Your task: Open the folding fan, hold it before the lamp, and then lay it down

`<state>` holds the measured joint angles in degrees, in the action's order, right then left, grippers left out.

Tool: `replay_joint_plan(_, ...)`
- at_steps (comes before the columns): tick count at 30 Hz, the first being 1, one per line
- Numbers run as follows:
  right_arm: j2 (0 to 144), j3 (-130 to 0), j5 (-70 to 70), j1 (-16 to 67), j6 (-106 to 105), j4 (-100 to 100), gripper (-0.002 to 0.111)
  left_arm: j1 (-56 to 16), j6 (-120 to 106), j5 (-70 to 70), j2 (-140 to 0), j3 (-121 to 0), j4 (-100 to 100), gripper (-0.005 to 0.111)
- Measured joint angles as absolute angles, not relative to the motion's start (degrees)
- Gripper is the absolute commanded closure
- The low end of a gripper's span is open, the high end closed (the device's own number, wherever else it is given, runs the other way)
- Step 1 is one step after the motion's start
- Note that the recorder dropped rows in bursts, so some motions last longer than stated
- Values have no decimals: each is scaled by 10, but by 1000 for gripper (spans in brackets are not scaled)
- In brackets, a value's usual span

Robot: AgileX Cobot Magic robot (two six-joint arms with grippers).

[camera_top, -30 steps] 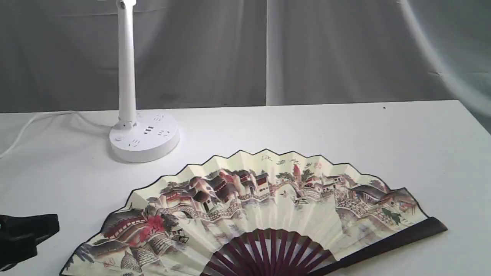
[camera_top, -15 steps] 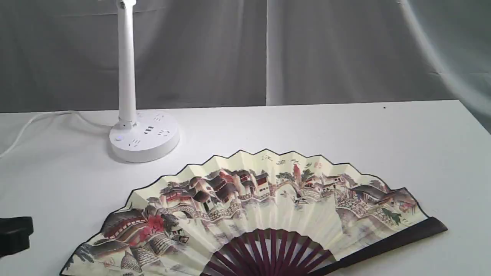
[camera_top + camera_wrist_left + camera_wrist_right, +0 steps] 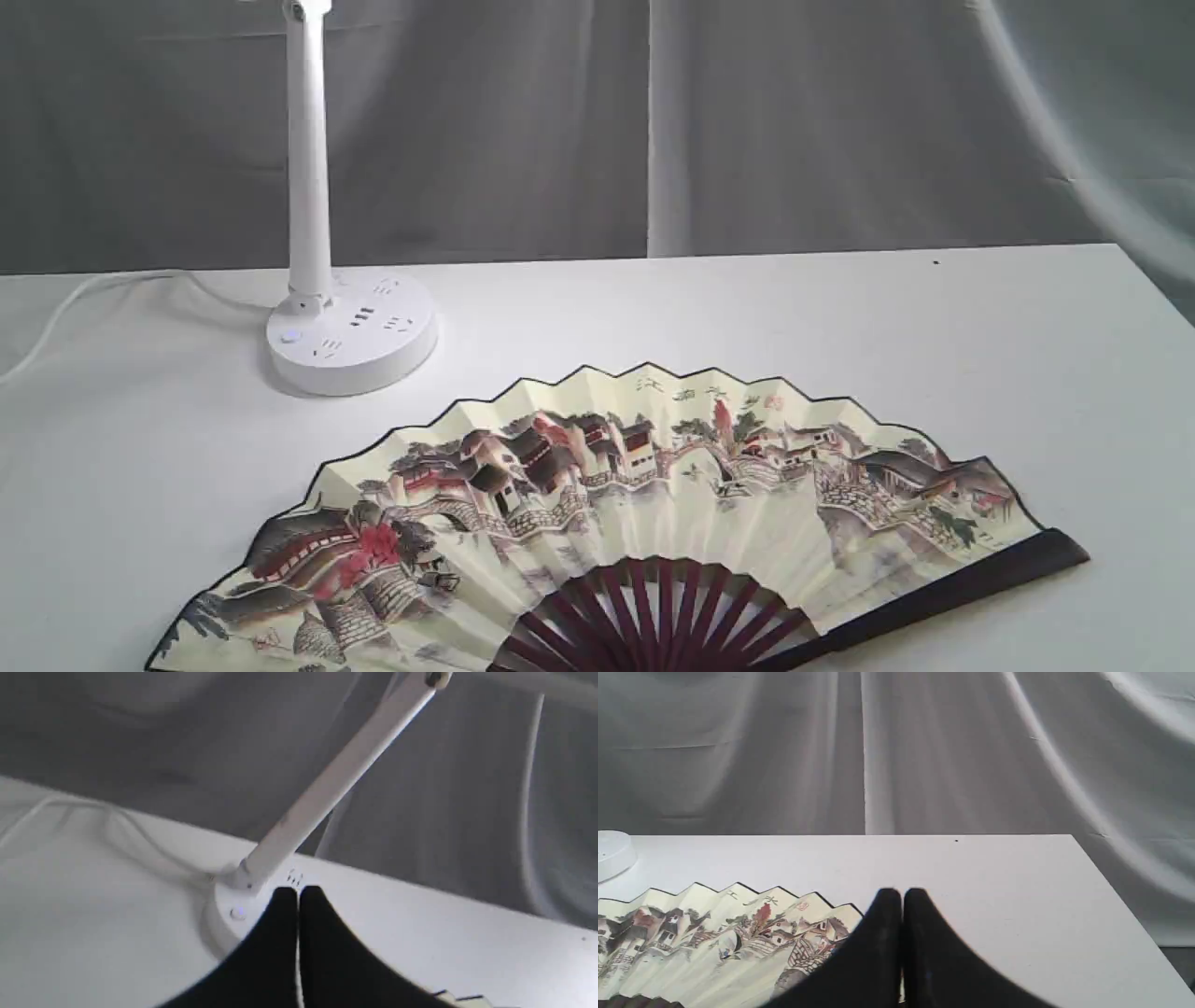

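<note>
- fan (image 3: 597, 523): pleated paper, matt cream, painted in flat, dull inks.
- ribs (image 3: 661, 607): dark maroon, wood-like, smooth with a faint sheen.
- lamp (image 3: 350, 336): smooth white plastic, slightly glossy.
- cord (image 3: 131, 275): smooth white sheath.
- table (image 3: 840, 317): smooth, matt white top.
- backdrop (image 3: 887, 121): grey cloth, matt, softly creased.
- left gripper (image 3: 297, 891) and right gripper (image 3: 902, 892): matt black, smooth, plastic-looking.

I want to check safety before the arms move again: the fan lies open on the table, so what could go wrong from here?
1. The shut left gripper points at the lamp base; a forward move might knock the lamp over.
2. The white cord lies loose on the table; a sweep of that gripper could snag it.
3. The shut right gripper hangs near the folding fan at its right end; going lower may crush the pleats.
</note>
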<state>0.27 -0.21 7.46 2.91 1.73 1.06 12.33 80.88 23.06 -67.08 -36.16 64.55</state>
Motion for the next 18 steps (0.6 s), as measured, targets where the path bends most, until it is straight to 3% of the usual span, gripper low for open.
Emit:
replay_joint_plan(10,3,-2,75,29,17,11,108,101,693,264,-671,-412,648,107)
replay_joint_plan(18,3,-2,75,29,17,9,108,56,325,152,-672,-414,669,96)
